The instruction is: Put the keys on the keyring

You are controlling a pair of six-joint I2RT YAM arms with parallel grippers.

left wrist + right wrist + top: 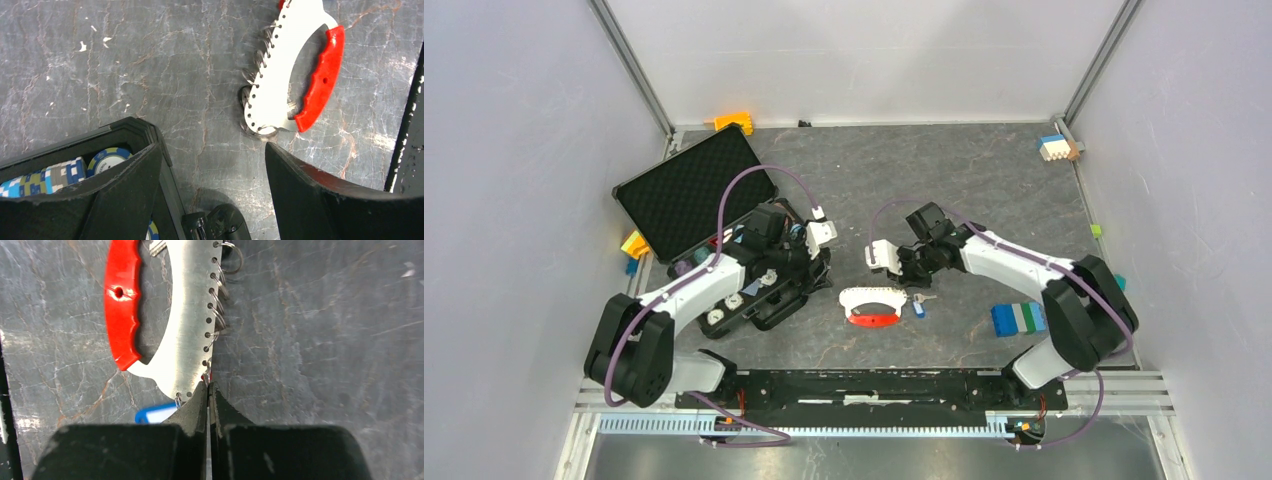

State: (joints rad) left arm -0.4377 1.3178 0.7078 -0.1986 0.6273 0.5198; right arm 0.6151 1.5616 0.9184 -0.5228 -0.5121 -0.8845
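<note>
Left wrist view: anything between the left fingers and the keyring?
Nothing visible. The left gripper is open, and only bare table lies between its fingers and the keyring, which is ahead on the right of the view. The black case holding chips sits beneath the finger on the view's left, off that line.

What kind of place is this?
Probably a robot test booth, not a home. A left arm and a right arm are mounted at a grey table, plain walls box it in, and toy blocks lie about.
</note>
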